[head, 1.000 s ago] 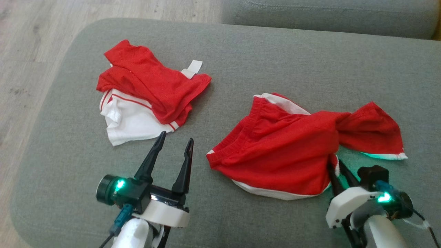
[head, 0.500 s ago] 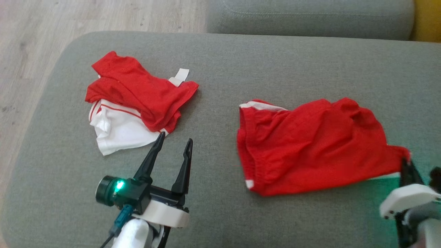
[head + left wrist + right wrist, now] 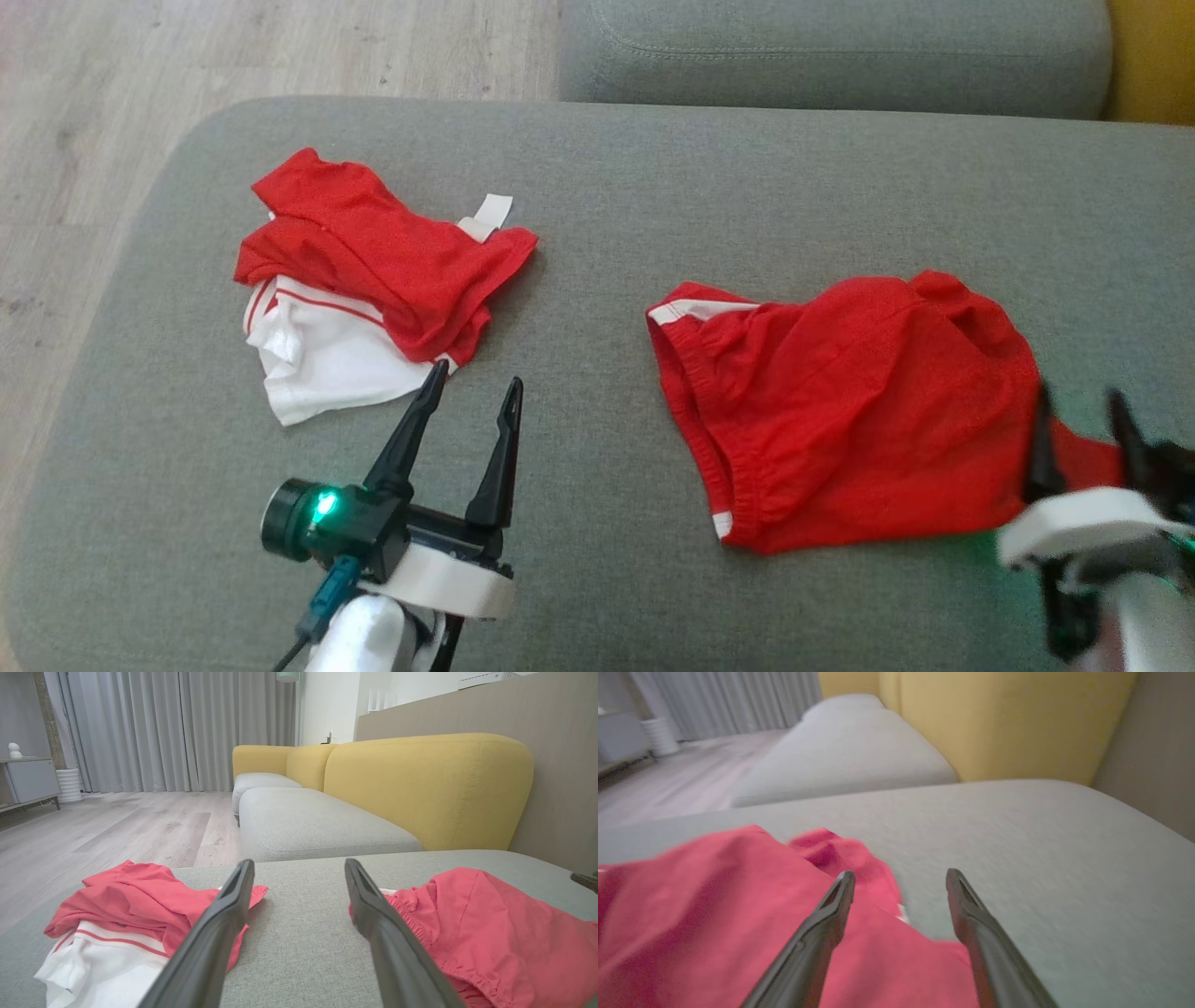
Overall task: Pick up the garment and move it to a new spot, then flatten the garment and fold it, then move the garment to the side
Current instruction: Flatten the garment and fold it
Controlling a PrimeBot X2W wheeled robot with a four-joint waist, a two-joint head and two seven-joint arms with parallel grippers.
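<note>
Grey sofa cushion [image 3: 597, 187]: red shorts [image 3: 840, 411] are seen rumpled under the gaping right gripper [image 3: 1078, 399], ungripped; flattening's called for next, left gripper [image 3: 476, 375] spread too.

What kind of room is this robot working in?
Most likely a home living room: it works over a grey sofa seat with a yellow backrest, and there is a wooden floor and long grey curtains.

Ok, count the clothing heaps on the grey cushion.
2. A red-and-white bundle lies at the left; red shorts lie at the right. The bundle may hide another piece.
</note>
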